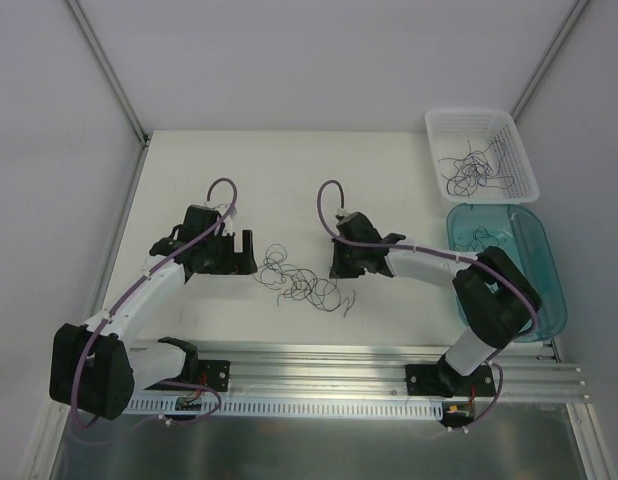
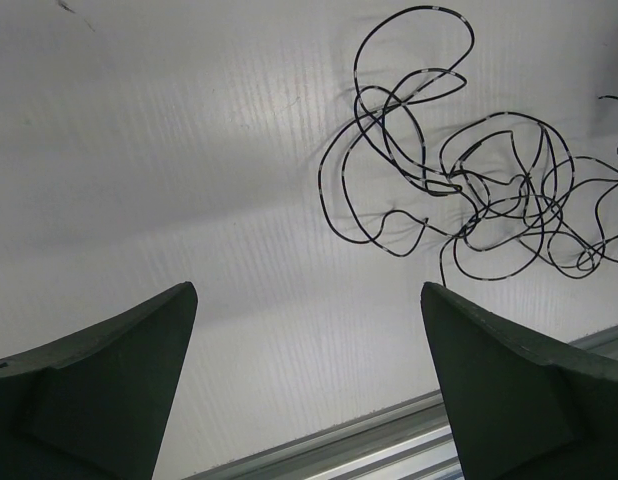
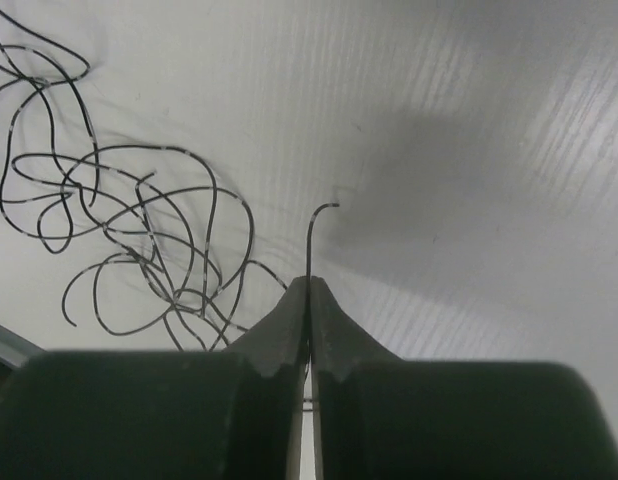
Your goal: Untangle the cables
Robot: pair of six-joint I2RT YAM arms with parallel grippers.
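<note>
Hair-thin curly black wire cables [image 2: 489,205], tangle partly cropped; right gripper [image 3: 309,292] pinching one strand, left gripper [image 2: 309,295] spread wide.

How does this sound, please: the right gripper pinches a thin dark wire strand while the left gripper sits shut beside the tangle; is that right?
Not quite: the left gripper is open, its jaws wide apart in the left wrist view. The right gripper does pinch a thin dark wire strand, beside the tangle.
</note>
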